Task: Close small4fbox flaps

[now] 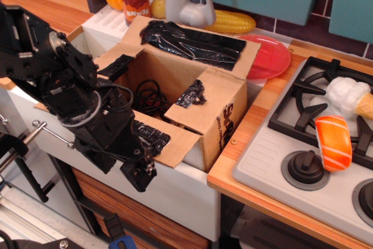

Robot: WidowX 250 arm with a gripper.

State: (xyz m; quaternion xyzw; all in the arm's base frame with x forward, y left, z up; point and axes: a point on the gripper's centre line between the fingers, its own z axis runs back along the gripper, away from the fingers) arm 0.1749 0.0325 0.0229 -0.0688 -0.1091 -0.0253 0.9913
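Jaws on my gripper point down and to the right, below the near flap of the box; they stand wide apart, black fingers clear against the white sink front. From my view the box sits in the white sink, up and right of the gripper, with its top open. One far flap lies folded back, another flap leans inward over the black cable inside. My arm reaches in from the left, bent downward across the box's near left corner.
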